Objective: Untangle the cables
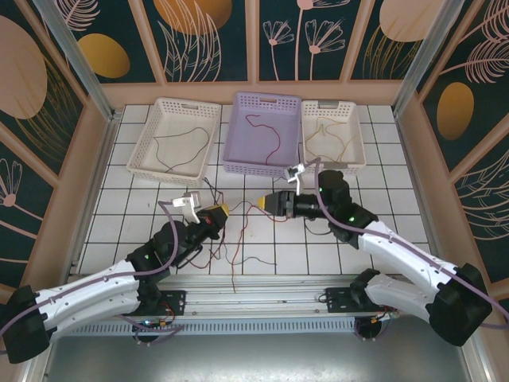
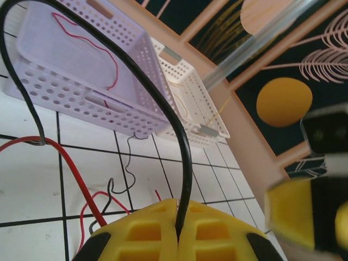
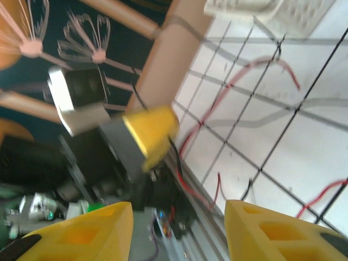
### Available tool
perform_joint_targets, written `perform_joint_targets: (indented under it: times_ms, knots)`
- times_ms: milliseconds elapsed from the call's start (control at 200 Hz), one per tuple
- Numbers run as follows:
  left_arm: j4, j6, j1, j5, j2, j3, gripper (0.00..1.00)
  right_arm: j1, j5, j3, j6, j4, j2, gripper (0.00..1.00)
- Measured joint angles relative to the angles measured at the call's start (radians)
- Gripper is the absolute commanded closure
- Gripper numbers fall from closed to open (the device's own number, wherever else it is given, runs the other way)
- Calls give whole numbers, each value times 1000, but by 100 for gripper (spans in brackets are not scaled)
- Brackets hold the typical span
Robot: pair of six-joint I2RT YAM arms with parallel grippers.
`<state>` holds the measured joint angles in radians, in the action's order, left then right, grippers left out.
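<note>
The left gripper has its yellow fingers pressed together on a black cable. From the pinch the cable rises in a tall arch and comes down to hook around a red cable above the tiles. The red cable runs under that arch and passes close beside the fingers, and a thinner dark strand lies among more red loops on the tile just beyond.

The right gripper faces the left one from close by. Its fingers are partly open with nothing between them.

Between and below the two grippers, a loose tangle of red and black cables lies on the white tiled table and trails towards the near edge.

Three baskets stand in a row at the far edge. The left white basket holds a black wire, the lavender basket a red wire, and the right white basket a yellow wire.
</note>
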<state>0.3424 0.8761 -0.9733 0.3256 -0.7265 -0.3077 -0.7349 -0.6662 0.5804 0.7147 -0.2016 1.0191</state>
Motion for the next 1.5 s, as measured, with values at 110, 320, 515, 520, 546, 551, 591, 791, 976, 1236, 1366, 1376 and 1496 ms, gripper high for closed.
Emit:
perform_joint_targets:
  times_ms: [110,320,515,520,546,551,591,791,976,1236,1366,1376,1496]
  knots:
    - [-26,34,0,47,-14,-34,100,-81,5,-53,-37,-29,8,54]
    - [-31,70,0,91,-83,-129,100,-194,48,-64,-117,-116,93,55]
    - [-33,76,0,102,-95,-169,100,-211,132,-64,-174,-140,206,60]
    - [-33,76,0,103,-95,-169,100,-211,136,-65,-175,-140,207,60]
    - [-33,76,0,103,-95,-171,100,-211,153,-65,-181,-140,211,60]
    - [-33,76,0,103,-95,-172,100,-211,157,-65,-183,-141,211,60]
    - [-34,77,0,103,-95,-173,100,-211,177,-66,-188,-149,214,60]
    - [-56,84,0,108,-90,-174,100,-227,195,-66,-205,-226,256,62]
    - [-79,98,0,129,-85,-179,100,-293,199,-68,-224,-290,257,64]
    - [-79,105,0,128,-79,-188,100,-289,271,-131,-228,-355,240,67]
    - [-96,122,0,134,-48,-192,100,-261,270,-179,-201,-394,183,63]
    - [-97,124,0,136,-46,-193,100,-261,269,-180,-201,-395,180,63]
    - [-105,143,0,155,-37,-199,100,-292,253,-181,-185,-438,142,61]
